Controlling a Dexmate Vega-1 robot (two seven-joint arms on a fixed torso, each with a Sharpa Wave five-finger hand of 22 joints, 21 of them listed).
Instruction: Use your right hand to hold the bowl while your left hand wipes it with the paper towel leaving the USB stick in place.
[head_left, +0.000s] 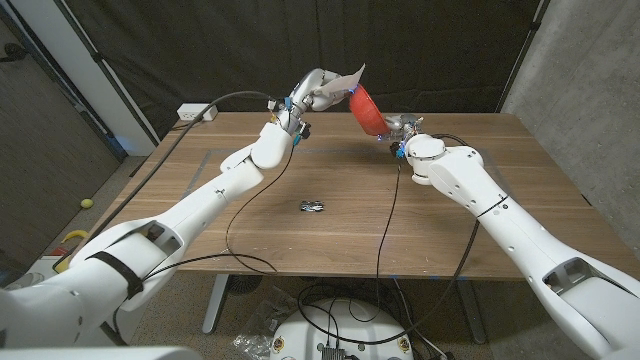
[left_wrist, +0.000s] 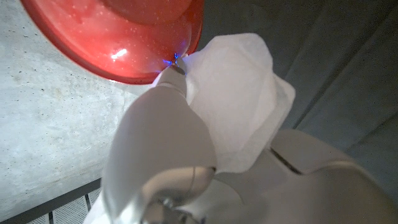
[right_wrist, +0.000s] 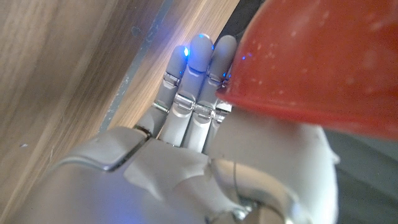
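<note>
We judge the red bowl (head_left: 366, 109) light, rigid, slick: right hand (head_left: 398, 127) holds it; left hand (head_left: 316, 92) pinches the soft paper towel (head_left: 347, 78); USB stick (head_left: 311, 206) stays on the surface (head_left: 520, 190).

My bench (head_left: 480, 235) is a wooden top filling the middle of the head view. Two things lie directly on it: a white box at the back left corner, and the small dark USB stick (head_left: 311, 206), just left of centre, on bare wood. A black cable (head_left: 388, 215) trails across the wood right of centre.
</note>
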